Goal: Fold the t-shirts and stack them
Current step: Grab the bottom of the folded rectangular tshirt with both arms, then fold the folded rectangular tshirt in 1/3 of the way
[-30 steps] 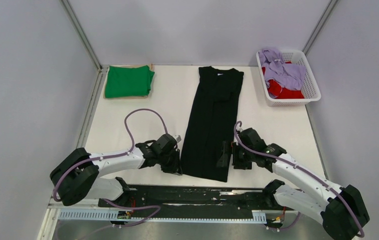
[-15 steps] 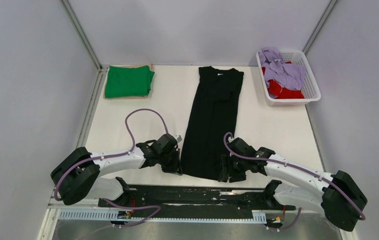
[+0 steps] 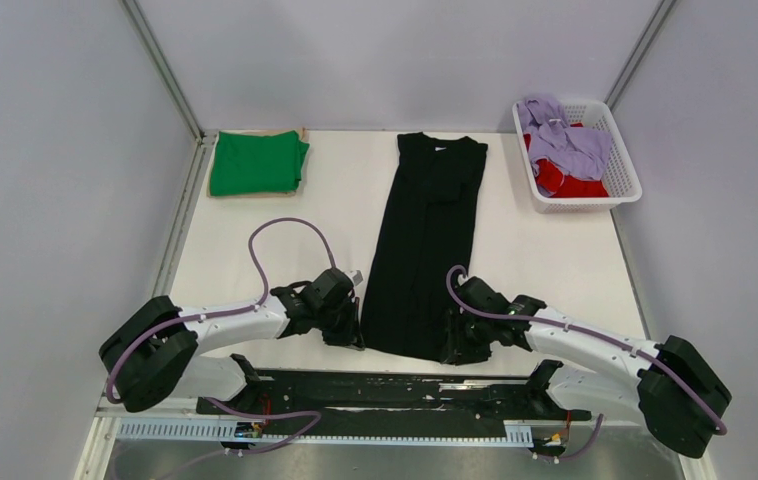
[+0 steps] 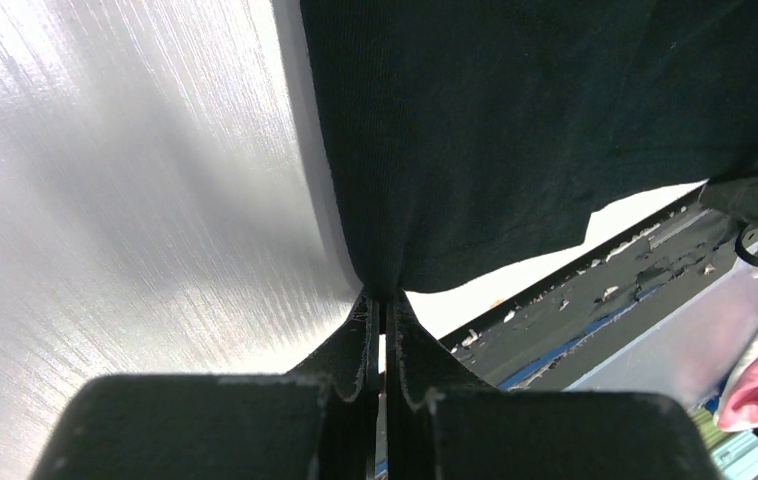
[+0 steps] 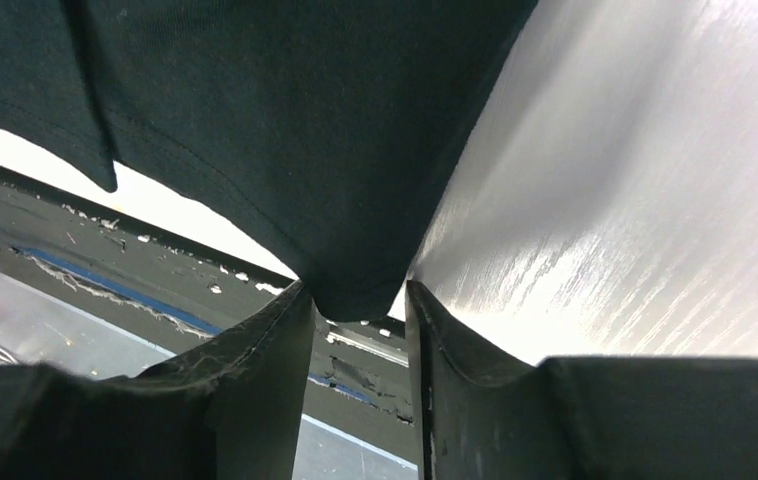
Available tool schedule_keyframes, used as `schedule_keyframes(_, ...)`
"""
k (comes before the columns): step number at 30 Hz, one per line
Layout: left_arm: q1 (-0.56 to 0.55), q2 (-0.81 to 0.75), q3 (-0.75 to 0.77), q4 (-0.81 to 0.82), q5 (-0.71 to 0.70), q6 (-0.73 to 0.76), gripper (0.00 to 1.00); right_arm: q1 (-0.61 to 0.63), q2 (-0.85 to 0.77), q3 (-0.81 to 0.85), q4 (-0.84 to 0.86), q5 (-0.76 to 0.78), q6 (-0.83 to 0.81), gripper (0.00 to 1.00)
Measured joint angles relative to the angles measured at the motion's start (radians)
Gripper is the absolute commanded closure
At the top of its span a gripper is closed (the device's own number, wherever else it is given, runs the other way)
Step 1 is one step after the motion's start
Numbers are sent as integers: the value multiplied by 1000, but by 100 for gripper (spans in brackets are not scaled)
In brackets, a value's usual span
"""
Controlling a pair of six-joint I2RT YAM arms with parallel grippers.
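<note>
Top external shows one black tee [image 3: 425,240]: left hand [image 3: 357,342] pinching it, right hand [image 3: 449,352] closing on it.

Plain black t-shirt [image 3: 425,235], bright green t-shirt [image 3: 255,163], light purple t-shirt [image 3: 570,145], red t-shirt [image 3: 555,179], white basket [image 3: 587,203] with criss-cross holes, white table [image 3: 555,250].

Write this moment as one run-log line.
black fabric t-shirt: flat, folded lengthwise | left gripper: shut on its near hem corner | right gripper: open around other near corner
</note>
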Motion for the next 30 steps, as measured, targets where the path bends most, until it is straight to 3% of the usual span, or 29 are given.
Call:
schedule_keyframes(5,0,-2,0,2,-5,-2,100,0,20,0,29,28,3,89)
schedule_keyframes(10,0,-11,8,3,-22,0,100,0,24,10,45,53,-4,100)
schedule_keyframes(21,89,10,277,-23,-89,67,100,-59,-23,163,70,192,-59,100)
schedule_keyframes(30,256,311,566,-15,-81,169,100,-296,93,245,204,249,-130,100)
